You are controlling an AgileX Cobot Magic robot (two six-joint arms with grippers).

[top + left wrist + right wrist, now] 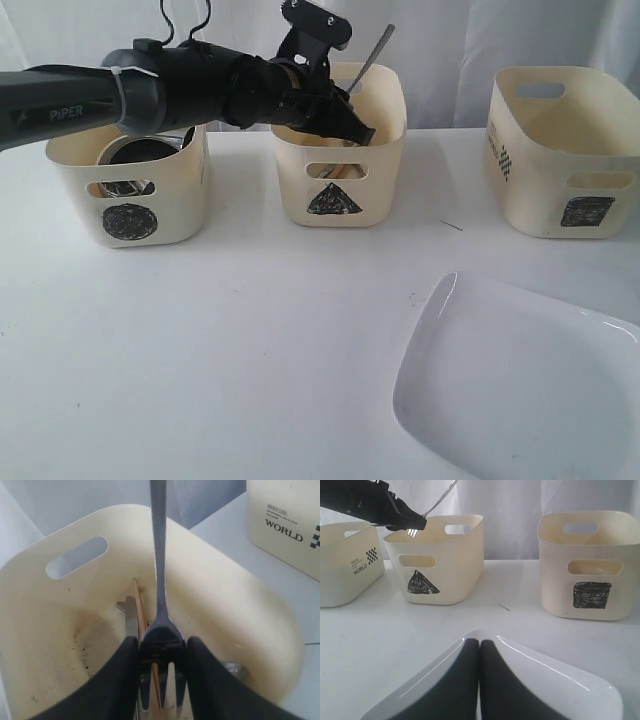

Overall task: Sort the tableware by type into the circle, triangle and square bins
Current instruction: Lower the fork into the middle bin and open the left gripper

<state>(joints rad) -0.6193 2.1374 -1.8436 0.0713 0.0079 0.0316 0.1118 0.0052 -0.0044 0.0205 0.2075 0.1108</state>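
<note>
Metal fork (159, 570) pinched at its neck by the left gripper (162, 682) — tines down in the mouth of the triangle bin (385, 170), handle up, leaning toward the right. Left arm (150, 92) lies near level from the left, wrist dipped. Tines half hidden by the jaws; below them wooden chopsticks (142, 610), the rest murky. Right gripper (479, 680) pressed together over the white plate (560, 680).
</note>
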